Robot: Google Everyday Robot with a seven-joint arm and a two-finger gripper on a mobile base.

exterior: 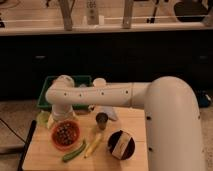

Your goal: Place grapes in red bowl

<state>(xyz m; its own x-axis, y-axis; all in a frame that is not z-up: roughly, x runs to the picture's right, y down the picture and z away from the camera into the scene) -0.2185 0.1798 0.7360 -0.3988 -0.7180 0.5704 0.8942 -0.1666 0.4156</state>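
Note:
The red bowl (65,135) sits at the left of the wooden table (45,160). The dark grapes (65,133) lie inside it. My white arm reaches in from the right, and its wrist hangs over the bowl's far rim. The gripper (63,119) points down just above the bowl and the grapes, mostly hidden behind the wrist.
A green pod (74,151) and a yellow banana-like item (93,145) lie right of the bowl. A black bowl with a tan object (121,144) stands further right. A small dark cup (102,120) is behind them. A green bin (49,95) sits at the back left.

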